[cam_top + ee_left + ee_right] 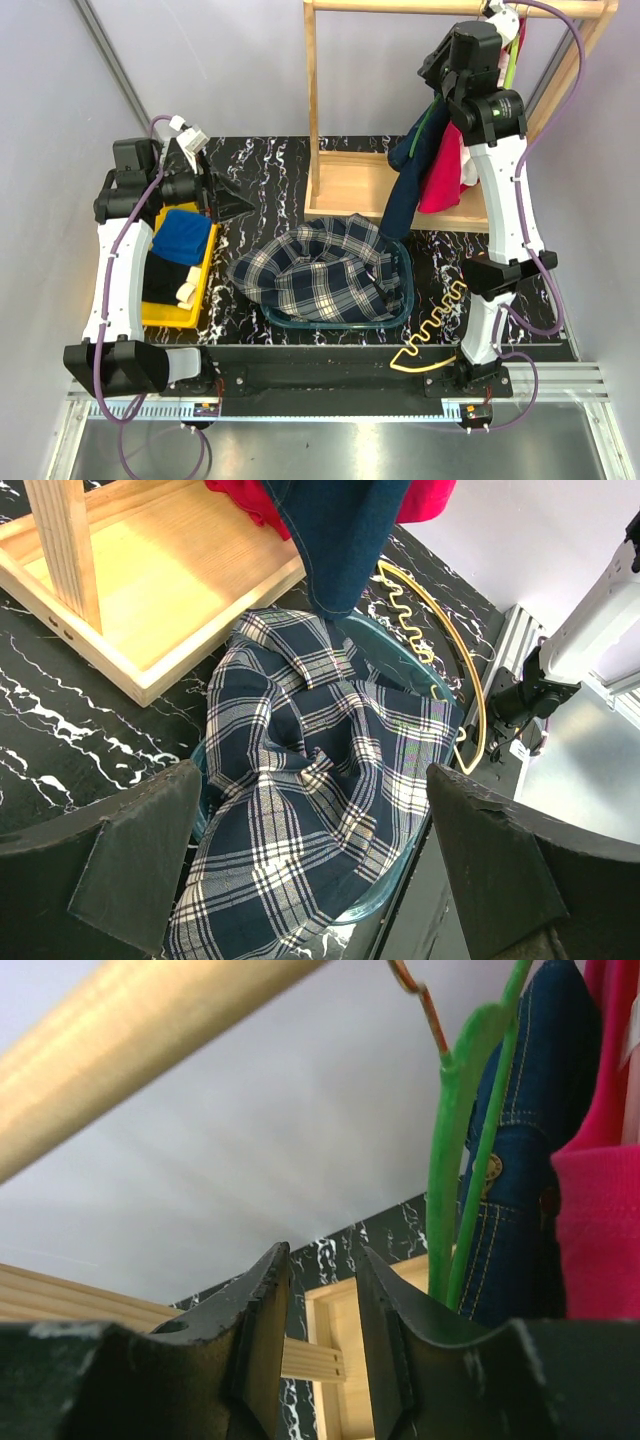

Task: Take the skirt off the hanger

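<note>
The tartan skirt [320,268] lies crumpled in a teal basket [405,292], free of the hanger. It also fills the left wrist view [300,810]. The pale yellow hanger [435,328] lies flat on the table right of the basket, by the right arm's base, and also shows in the left wrist view [478,695]. My left gripper [238,205] is wide open and empty, left of the basket and above the table, its fingers [140,850] either side of the skirt in view. My right gripper [322,1260] is raised under the wooden rail, jaws a little apart, holding nothing.
A wooden rack [380,180] stands at the back. A navy denim garment [408,185] on a green hanger [450,1160] and a red garment [445,170] hang from it. A yellow bin [170,310] with blue and black clothes sits at the left.
</note>
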Robot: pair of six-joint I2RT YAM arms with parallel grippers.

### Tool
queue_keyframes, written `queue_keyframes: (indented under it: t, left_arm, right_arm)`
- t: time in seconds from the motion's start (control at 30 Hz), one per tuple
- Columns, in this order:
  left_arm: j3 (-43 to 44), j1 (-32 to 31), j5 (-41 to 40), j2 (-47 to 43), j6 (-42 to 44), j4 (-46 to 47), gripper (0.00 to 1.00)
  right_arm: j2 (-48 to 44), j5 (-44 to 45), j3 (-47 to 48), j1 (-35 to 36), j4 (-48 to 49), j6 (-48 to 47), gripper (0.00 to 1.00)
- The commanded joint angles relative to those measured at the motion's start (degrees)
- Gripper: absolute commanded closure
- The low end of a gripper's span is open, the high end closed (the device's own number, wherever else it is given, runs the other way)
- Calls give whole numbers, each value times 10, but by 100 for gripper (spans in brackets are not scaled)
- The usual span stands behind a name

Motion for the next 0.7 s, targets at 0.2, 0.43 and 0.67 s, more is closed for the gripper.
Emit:
queue_keyframes:
  t: [0.2, 0.43, 0.67]
  left_arm:
    - [-3, 10, 16, -12, 32, 1, 3]
    - [-7, 11, 11, -16, 34, 1, 3]
    - [-9, 11, 18, -18, 33, 1, 3]
  right_arm:
    - [-38, 13, 16, 2, -10, -22, 58]
    - [-71, 60, 4, 4, -17, -35, 58]
    - [-83, 84, -27, 4, -20, -63, 39]
